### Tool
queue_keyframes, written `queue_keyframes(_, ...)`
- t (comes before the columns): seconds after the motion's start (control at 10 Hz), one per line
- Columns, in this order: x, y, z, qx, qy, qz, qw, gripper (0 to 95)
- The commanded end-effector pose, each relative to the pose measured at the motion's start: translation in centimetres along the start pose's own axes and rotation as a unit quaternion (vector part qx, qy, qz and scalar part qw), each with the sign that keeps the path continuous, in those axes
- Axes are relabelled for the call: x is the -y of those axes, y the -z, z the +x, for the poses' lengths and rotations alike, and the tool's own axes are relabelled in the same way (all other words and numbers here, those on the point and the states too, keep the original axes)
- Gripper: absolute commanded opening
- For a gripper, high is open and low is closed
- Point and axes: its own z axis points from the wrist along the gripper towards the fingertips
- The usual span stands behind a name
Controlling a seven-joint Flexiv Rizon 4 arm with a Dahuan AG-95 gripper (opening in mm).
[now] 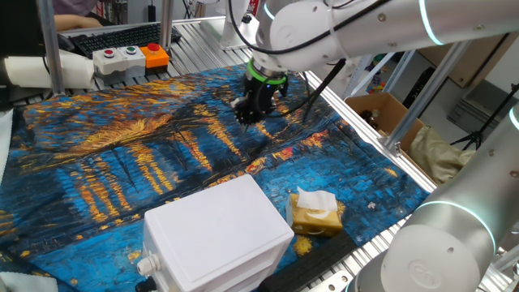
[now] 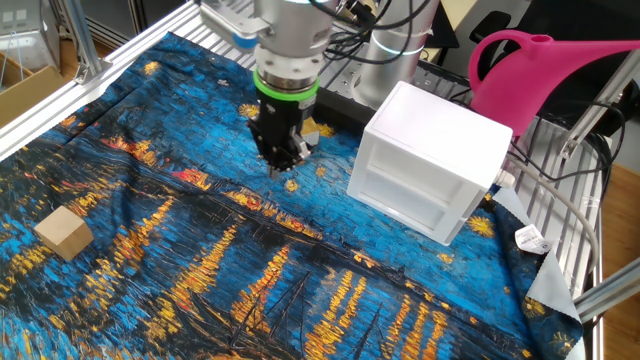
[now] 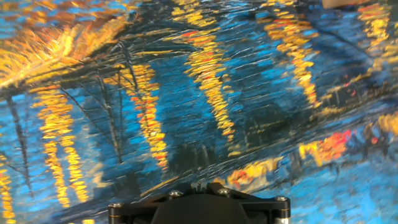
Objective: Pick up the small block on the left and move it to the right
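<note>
The small block (image 2: 62, 232) is a plain tan cube on the painted cloth, at the left edge of the other fixed view. I cannot see it in the first fixed view. A tan sliver at the top right edge of the hand view may be it. My gripper (image 2: 283, 168) hangs well above the cloth near the middle, far to the right of the block in that view. It also shows in the first fixed view (image 1: 248, 118). Its dark fingers taper together to a point with nothing between them. The hand view shows only the gripper's base and cloth.
A large white plastic box (image 2: 430, 160) stands on the cloth right of the gripper, also seen in the first fixed view (image 1: 215, 235). A yellow-brown packet with white tissue (image 1: 315, 212) lies beside it. A pink watering can (image 2: 555, 75) and a button box (image 1: 130, 57) sit off the cloth.
</note>
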Motion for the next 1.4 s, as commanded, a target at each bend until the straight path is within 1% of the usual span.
queue_keyframes(0.1, 0.8, -0.1, -0.8, -0.001, 0.014, -0.001, 0.9999, 0.0)
queue_keyframes(0.3, 1.6, 0.0, -1.8, -0.003, 0.03, -0.001, 0.9995, 0.0)
queue_keyframes(0.4, 2.2, 0.1, -2.8, -0.005, 0.045, -0.001, 0.999, 0.0)
queue_keyframes(0.6, 2.8, 0.0, -4.3, -0.005, 0.063, -0.002, 0.998, 0.0)
queue_keyframes(0.8, 3.8, -0.2, -6.6, -0.006, 0.088, -0.004, 0.9961, 0.0)
queue_keyframes(0.9, 4.1, -0.2, -7.4, -0.005, 0.095, -0.005, 0.9955, 0.0)
queue_keyframes(1.0, 4.6, -0.3, -8.6, -0.006, 0.107, -0.008, 0.9942, 0.0)
queue_keyframes(1.1, 5.0, -0.4, -9.5, -0.007, 0.116, -0.01, 0.9932, 0.0)
queue_keyframes(1.2, 5.3, -0.4, -10.0, -0.007, 0.121, -0.012, 0.9926, 0.0)
queue_keyframes(1.3, 6.2, -0.6, -11.6, -0.007, 0.137, -0.013, 0.9905, 0.0)
queue_keyframes(1.4, 6.6, -0.8, -12.1, -0.008, 0.148, -0.016, 0.9889, 0.0)
